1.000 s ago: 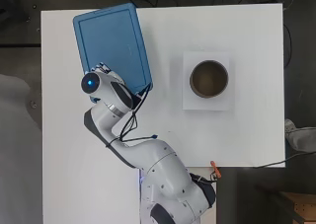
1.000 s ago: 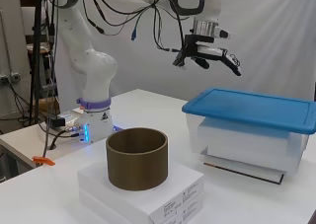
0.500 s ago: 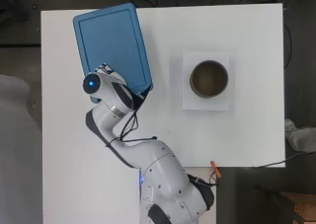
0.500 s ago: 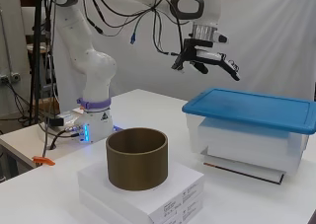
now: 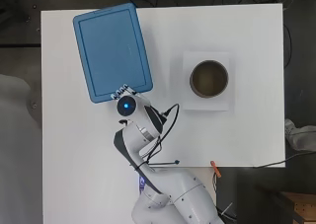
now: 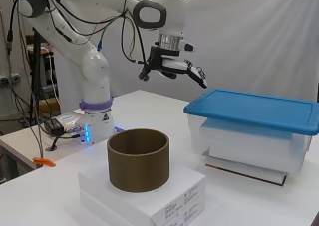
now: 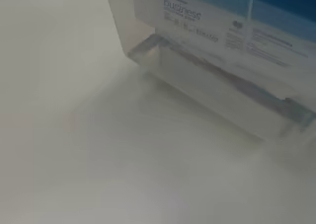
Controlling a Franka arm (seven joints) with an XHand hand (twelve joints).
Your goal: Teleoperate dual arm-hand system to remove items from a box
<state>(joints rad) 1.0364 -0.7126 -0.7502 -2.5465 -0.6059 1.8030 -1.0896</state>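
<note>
A clear plastic box with a blue lid stands at the table's far left in the overhead view. The lid is on, and something white inside shows through the walls. My hand hovers in the air just off the lid's edge nearest the arm's base, above lid height. Its fingers stretch out towards the box, open and holding nothing. In the overhead view only the fingertips show past the arm. The wrist view shows the box's clear wall and bare white table.
A brown open cylinder stands on a flat white carton to the right of the box. A small orange clip lies at the table's edge near the arm's base, among cables.
The hand has drawn back from above the lid towards the arm's base and dropped a little, ending just off the lid's near edge. Box and cylinder have not moved.
</note>
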